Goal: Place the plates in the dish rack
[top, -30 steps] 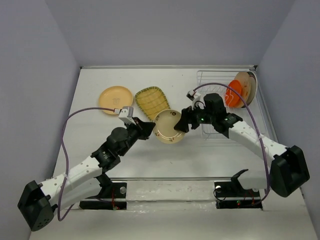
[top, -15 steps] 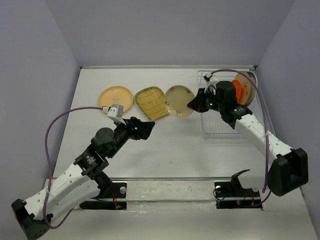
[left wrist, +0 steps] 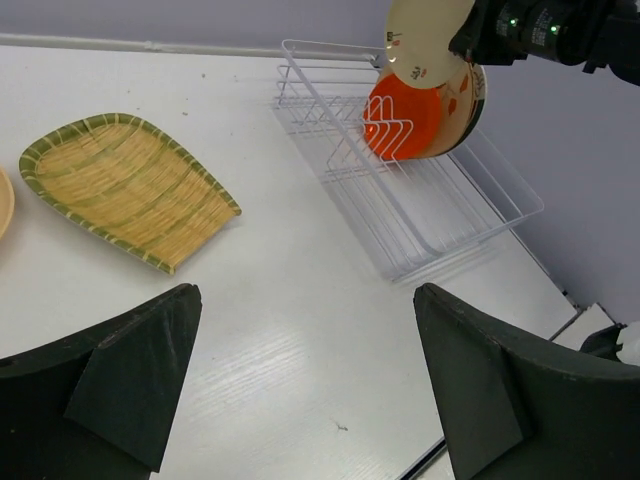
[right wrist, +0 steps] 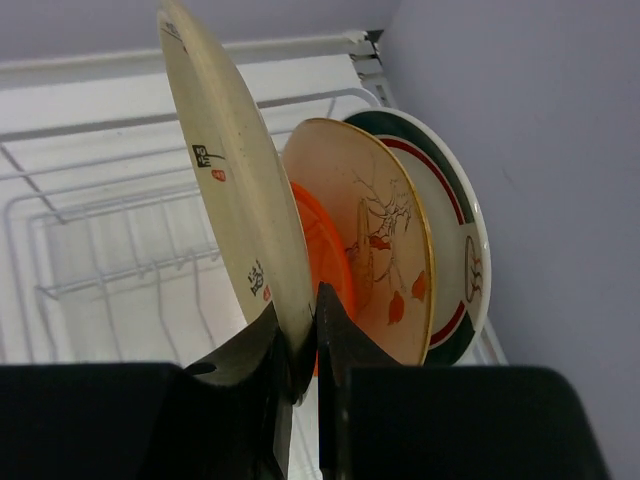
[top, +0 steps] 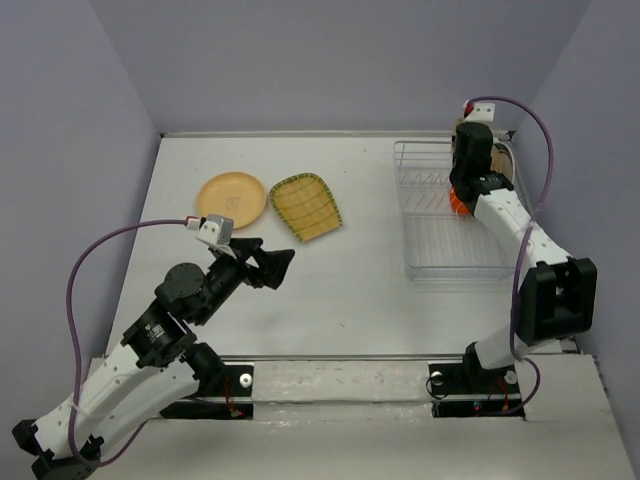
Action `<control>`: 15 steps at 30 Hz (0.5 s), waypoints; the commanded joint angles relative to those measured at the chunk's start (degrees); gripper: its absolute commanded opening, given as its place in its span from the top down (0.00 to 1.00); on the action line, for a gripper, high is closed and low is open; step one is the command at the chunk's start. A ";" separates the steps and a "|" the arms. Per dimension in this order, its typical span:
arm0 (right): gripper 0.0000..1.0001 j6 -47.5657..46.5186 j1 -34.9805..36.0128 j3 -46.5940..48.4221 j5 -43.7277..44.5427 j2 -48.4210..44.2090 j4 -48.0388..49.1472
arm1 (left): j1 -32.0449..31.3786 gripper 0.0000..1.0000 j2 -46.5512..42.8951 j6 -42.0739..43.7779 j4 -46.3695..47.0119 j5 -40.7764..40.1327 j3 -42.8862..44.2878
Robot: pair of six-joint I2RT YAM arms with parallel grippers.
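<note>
My right gripper (right wrist: 305, 340) is shut on the rim of the small beige speckled plate (right wrist: 235, 200), holding it on edge over the far end of the dish rack (top: 450, 240). Behind it in the rack stand an orange-red plate (right wrist: 328, 255), a peach plate with a tree pattern (right wrist: 385, 240) and a white plate with a teal-red rim (right wrist: 455, 225). A plain peach plate (top: 232, 198) and the yellow-green grid plate (top: 305, 206) lie flat on the table. My left gripper (top: 268, 266) hangs open and empty above the table's middle.
The rack's near slots (left wrist: 430, 215) hold nothing. The purple wall (right wrist: 520, 120) stands right beside the rack. The right arm's cable (top: 540, 150) loops over the rack's far corner.
The left gripper let go of the speckled plate, opened and drew back a little to the left. The right gripper shut on that plate and carried it to the rack's far end.
</note>
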 commanded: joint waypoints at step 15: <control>0.93 -7.80 -2.31 0.96 4.39 7.76 2.21 | 0.58 0.01 -2.75 1.18 0.18 0.13 -0.60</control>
